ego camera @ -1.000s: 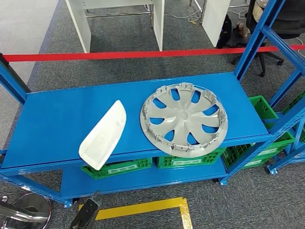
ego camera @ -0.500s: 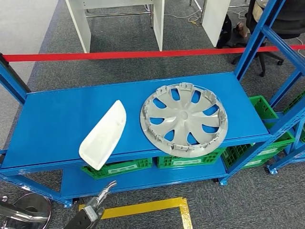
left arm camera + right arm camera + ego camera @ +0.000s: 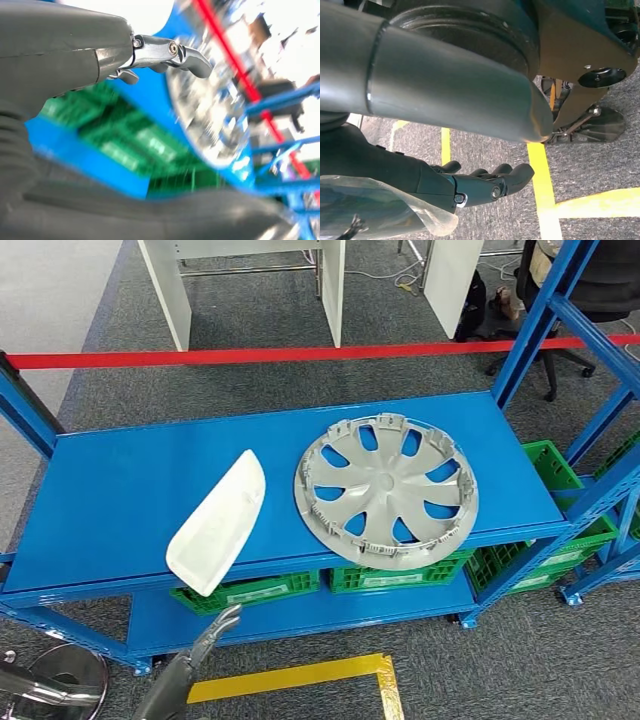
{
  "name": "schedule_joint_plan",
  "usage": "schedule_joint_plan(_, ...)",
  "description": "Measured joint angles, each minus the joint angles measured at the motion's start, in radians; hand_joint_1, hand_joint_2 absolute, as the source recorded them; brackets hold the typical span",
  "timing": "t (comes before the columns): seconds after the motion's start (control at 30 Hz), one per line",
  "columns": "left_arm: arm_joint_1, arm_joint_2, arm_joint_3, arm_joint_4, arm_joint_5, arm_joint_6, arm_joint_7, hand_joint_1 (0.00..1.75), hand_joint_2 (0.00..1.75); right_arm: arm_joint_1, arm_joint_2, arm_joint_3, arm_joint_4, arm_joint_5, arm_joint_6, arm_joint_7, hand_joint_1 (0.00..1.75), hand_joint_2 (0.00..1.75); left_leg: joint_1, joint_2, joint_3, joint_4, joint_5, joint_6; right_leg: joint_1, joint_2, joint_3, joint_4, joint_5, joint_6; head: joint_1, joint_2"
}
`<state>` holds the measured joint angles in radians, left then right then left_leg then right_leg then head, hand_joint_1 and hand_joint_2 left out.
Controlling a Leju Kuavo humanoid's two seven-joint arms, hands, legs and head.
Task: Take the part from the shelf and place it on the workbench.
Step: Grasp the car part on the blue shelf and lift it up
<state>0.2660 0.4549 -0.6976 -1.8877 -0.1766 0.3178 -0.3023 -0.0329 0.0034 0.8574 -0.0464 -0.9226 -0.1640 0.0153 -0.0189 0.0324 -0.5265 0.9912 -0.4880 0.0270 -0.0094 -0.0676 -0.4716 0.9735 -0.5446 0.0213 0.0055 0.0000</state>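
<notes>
White part (image 3: pixel 217 523) lay on the blue shelf (image 3: pixel 113 500) beside the wheel cover (image 3: pixel 386 489), overhanging the front edge, untouched; left hand (image 3: pixel 195 656) empty, fingers apart, below it mid-reach, next needs rising to grasp; right hand (image 3: pixel 478 184) empty, hanging

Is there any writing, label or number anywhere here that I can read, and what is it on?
None can be read.
White labels on the green crates under the shelf: too small and blurred to read.
Wheel cover: no legible marking.
White part: no writing seen.
Yellow floor tape and red barrier tape: plain, no text.
</notes>
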Motion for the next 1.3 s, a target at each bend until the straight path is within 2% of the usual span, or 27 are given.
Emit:
schedule_joint_plan(0.47, 0.040, -0.104, 0.203, -0.088, -0.449, 0.172, 0.056, 0.00, 1.75, -0.003, 0.006, 0.042, 0.001, -0.038, -0.004, 0.002, 0.00, 0.00, 0.000, 0.000, 0.000, 0.000, 0.000, 0.000, 0.000, 0.000, 0.000, 0.000, 0.000, 0.000, 0.000, 0.000)
schedule_joint_plan(0.7, 0.048, -0.170, 0.339, -0.080, -0.634, 0.258, 0.115, 0.00, 1.75, -0.004, 0.009, 0.070, 0.010, -0.062, -0.004, 0.003, 0.00, 0.00, 0.000, 0.000, 0.000, 0.000, 0.000, 0.000, 0.000, 0.000, 0.000, 0.000, 0.000, 0.000, 0.000, 0.000)
schedule_joint_plan(0.83, 0.041, -0.213, 0.405, -0.028, -0.696, 0.278, 0.143, 0.00, 1.75, -0.004, 0.009, 0.094, 0.018, -0.081, -0.004, 0.004, 0.00, 0.00, 0.000, 0.000, 0.000, 0.000, 0.000, 0.000, 0.000, 0.000, 0.000, 0.000, 0.000, 0.000, 0.000, 0.000)
schedule_joint_plan(1.07, 0.003, -0.261, 0.437, 0.112, -0.743, 0.276, 0.169, 0.00, 1.75, -0.007, 0.008, 0.137, 0.021, -0.105, 0.001, 0.011, 0.00, 0.00, 0.000, 0.000, 0.000, 0.000, 0.000, 0.000, 0.000, 0.000, 0.000, 0.000, 0.000, 0.000, 0.000, 0.000)
schedule_joint_plan(1.3, -0.021, -0.277, 0.436, 0.179, -0.754, 0.265, 0.187, 0.00, 1.75, -0.010, 0.008, 0.168, 0.023, -0.115, 0.005, 0.020, 0.00, 0.00, 0.000, 0.000, 0.000, 0.000, 0.000, 0.000, 0.000, 0.000, 0.000, 0.000, 0.000, 0.000, 0.000, 0.000)
